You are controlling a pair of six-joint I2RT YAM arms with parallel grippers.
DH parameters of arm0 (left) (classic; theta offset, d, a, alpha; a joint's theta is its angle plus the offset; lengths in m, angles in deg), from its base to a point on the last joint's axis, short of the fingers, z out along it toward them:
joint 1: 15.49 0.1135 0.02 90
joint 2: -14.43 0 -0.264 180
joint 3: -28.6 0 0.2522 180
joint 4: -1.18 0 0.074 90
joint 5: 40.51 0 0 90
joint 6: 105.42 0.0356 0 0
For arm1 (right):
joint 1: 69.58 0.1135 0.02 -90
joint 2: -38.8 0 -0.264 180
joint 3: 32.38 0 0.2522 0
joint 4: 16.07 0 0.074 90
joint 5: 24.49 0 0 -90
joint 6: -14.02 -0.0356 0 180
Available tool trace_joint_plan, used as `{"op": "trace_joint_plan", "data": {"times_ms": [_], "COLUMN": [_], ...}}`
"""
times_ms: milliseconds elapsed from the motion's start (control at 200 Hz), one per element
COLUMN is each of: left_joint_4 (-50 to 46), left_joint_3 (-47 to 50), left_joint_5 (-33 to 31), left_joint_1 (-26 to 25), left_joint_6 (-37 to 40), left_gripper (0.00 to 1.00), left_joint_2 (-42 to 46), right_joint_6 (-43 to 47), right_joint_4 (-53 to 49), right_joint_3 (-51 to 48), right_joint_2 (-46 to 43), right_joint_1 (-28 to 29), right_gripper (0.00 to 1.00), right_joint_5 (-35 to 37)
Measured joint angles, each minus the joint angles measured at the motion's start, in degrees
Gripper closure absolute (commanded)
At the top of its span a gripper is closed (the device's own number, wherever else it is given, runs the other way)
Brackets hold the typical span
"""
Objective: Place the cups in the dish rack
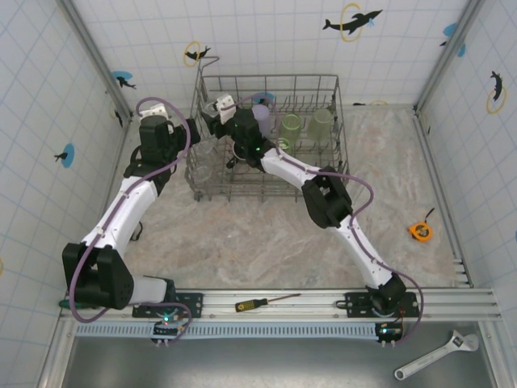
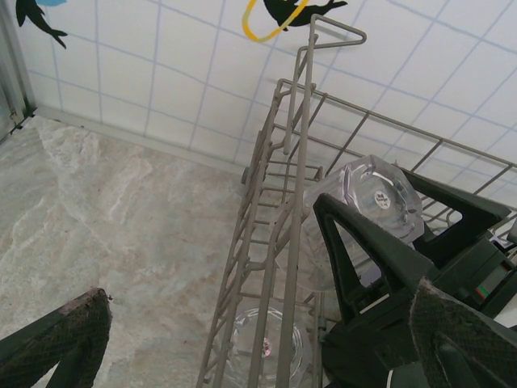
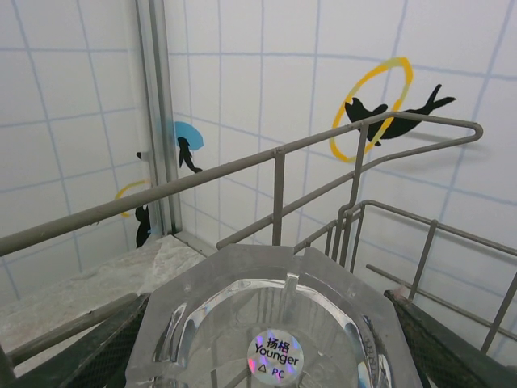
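A clear glass (image 3: pixel 275 275) hangs upside down above the far-left corner of the dish rack (image 1: pixel 335 105). Its thick faceted base and round sticker face the wrist camera. The right gripper (image 3: pixel 279 343) is clamped on the glass, with one dark finger against each side. The left wrist view shows the same glass raised just inside the rack's left wall. Below it, another clear glass sits down among the wires. More clear glasses (image 1: pixel 206 155) stand along the rack's left side. A lavender cup (image 1: pixel 262 113) and green tumblers (image 1: pixel 291 126) line its far edge, mouths down as far as I can tell. The left gripper (image 2: pixel 264 293) hovers over the rack's left wall, spread wide and holding nothing. Every cup I can make out is either inside the rack or in the right claw's grasp, so the loading looks close to finished. What seems to remain is lowering this glass between the tines at the far-left corner and letting go. On the table (image 1: pixel 242 234) around the rack, a tape measure (image 1: pixel 419 231) lies near the right edge. A screwdriver (image 1: pixel 266 303) rests along the near edge, and a wrench (image 1: pixel 436 356) sits beyond it by the near-right corner.
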Motion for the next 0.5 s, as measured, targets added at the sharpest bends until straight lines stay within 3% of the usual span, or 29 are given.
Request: {"op": "trace_joint_plan", "data": {"times_ms": [500], "left_joint_4": [0.11], "left_joint_3": [0.0], "left_joint_5": [-1.53], "left_joint_1": [0.0], "left_joint_6": [1.75], "left_gripper": [0.03], "left_joint_2": [-0.52], "right_joint_6": [0.63], "right_joint_4": [-0.2], "right_joint_3": [0.11], "right_joint_2": [0.11], "right_joint_1": [-0.33], "right_gripper": [0.46], "right_joint_5": [-4.44]}}
